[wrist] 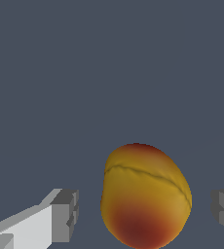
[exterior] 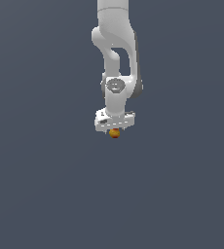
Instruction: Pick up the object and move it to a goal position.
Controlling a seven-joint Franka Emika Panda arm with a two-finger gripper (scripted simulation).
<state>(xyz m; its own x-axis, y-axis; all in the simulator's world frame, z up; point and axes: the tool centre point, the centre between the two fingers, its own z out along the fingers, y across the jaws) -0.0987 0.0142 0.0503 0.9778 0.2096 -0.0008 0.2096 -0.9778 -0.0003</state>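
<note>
Flat even sim light, sharp, no glare

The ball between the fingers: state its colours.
Orange-yellow, with a reddish patch at one end, on the ball; clearest in the wrist view.

Arm (exterior: 115, 58) hangs vertical; fingers (wrist: 63, 214) spread apart, pointing down.

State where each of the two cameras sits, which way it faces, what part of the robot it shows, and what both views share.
Exterior view: off the arm, placement unknown; it faces the white arm reaching down, with the gripper right over the ball.
Wrist view: mounted on the wrist, looking along the gripper at the ball; only the two grey fingertips show, apart on either side, not touching it.
Shared: the orange-yellow, red-patched ball, the gripper and the plain grey surface.
</note>
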